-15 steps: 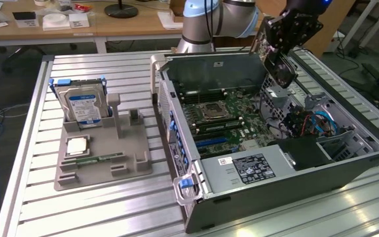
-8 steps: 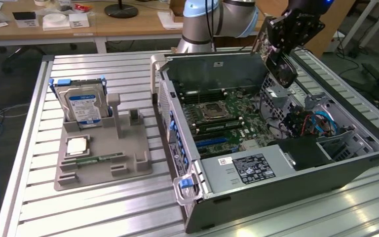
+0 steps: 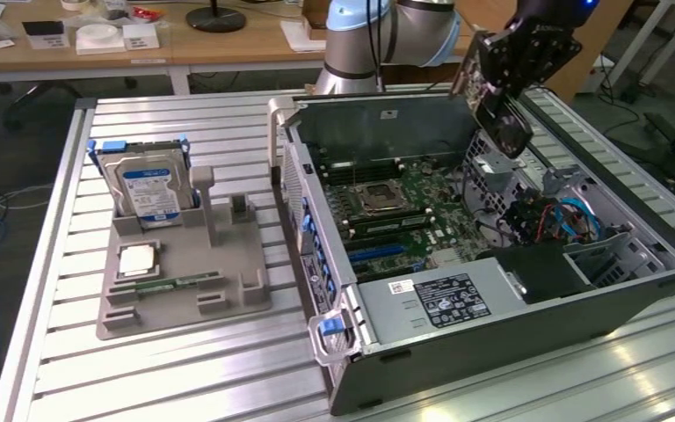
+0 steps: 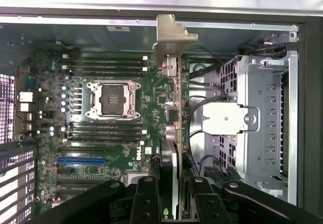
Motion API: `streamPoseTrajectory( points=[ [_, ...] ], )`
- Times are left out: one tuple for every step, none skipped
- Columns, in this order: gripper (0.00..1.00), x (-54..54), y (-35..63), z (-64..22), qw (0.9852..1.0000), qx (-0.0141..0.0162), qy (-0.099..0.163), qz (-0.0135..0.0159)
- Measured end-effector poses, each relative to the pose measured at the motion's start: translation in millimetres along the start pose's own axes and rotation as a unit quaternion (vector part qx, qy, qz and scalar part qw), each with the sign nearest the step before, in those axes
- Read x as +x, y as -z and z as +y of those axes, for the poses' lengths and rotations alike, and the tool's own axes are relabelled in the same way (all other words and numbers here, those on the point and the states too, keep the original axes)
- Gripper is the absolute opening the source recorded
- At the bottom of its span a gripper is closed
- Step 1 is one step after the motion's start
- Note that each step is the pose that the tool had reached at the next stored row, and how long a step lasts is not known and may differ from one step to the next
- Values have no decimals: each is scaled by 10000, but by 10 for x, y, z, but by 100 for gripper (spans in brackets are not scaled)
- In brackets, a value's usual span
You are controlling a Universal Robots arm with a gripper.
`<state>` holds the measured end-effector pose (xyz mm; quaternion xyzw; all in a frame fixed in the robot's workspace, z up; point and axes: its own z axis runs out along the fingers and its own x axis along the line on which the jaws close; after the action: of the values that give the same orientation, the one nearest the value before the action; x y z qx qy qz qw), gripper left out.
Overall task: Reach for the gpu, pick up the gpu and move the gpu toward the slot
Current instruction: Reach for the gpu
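Observation:
My gripper (image 3: 523, 66) hangs over the far right part of the open computer case (image 3: 619, 290), shut on the gpu (image 3: 504, 123). The gpu is a dark card tilted downward into the case opening. In the wrist view the gpu (image 4: 174, 108) runs edge-on between my black fingers (image 4: 146, 201), with its silvery end bracket (image 4: 171, 37) pointing away from me. My gripper (image 4: 174, 206) clamps its near end. The blue slot (image 4: 82, 160) lies on the motherboard off to one side of the card. In the exterior view the slot (image 3: 375, 253) sits near the case's rear wall.
The motherboard (image 3: 414, 211) carries an empty CPU socket (image 4: 112, 100) and memory slots. A silver drive cage (image 4: 262, 118) and cables stand beside the card. A grey holder (image 3: 179, 281) at the exterior view's left holds a blue-labelled hard drive (image 3: 148, 189), a chip and a memory stick (image 3: 179, 283).

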<state>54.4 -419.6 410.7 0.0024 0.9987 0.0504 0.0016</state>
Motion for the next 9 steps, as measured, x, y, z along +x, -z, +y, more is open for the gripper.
streamPoseTrajectory(
  points=[
    [27, -4, 0, -2, 10000, 17, 0, 1],
    [27, -9, -1, -4, 10000, 38, 0, 3],
    [27, -13, -1, -6, 10000, 60, -1, 6],
    [27, -17, 0, -7, 10000, 81, -1, 8],
    [27, -22, 0, -7, 9999, 106, -1, 11],
    [27, -26, 0, -8, 9999, 128, -1, 14],
    [27, -29, 0, -8, 9999, 148, -1, 16],
    [27, -30, 0, -9, 9999, 158, -2, 17],
    [27, -30, 0, -9, 9999, 158, -2, 17]
  ],
)
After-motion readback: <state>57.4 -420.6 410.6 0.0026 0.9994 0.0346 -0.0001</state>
